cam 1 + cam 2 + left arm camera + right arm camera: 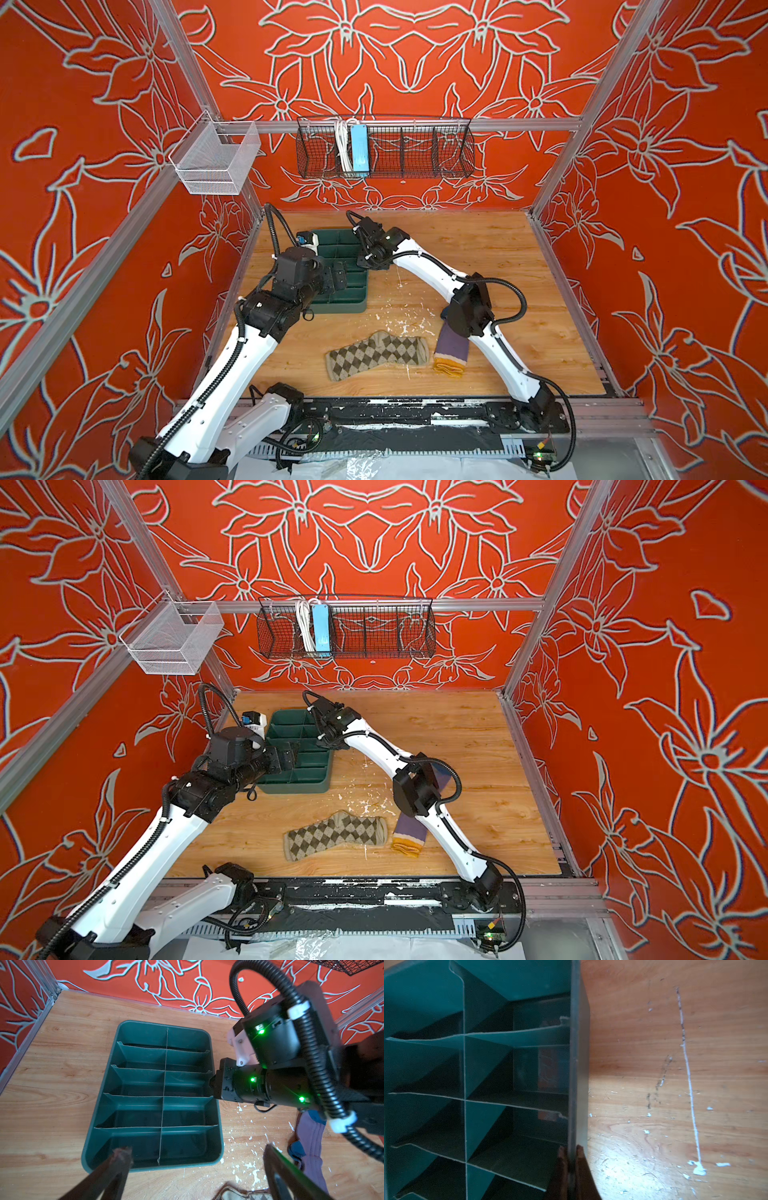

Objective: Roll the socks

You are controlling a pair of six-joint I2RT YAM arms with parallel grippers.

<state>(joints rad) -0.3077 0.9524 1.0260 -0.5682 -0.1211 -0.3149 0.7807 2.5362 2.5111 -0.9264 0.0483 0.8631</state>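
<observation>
Both top views show the olive-and-beige argyle sock lying flat on the wooden table near the front. The purple sock, yellow cuff toward the front, lies right of it, partly hidden under the right arm's elbow. My right gripper is shut on the right wall of the dark green divided tray. My left gripper hangs open above the tray's near end, holding nothing. The left wrist view catches the purple sock and an edge of the argyle sock.
The blue-and-white object by the tray is part of my left arm's wrist. A black wire basket and a white mesh basket hang on the frame rails. White flecks dot the table between tray and socks.
</observation>
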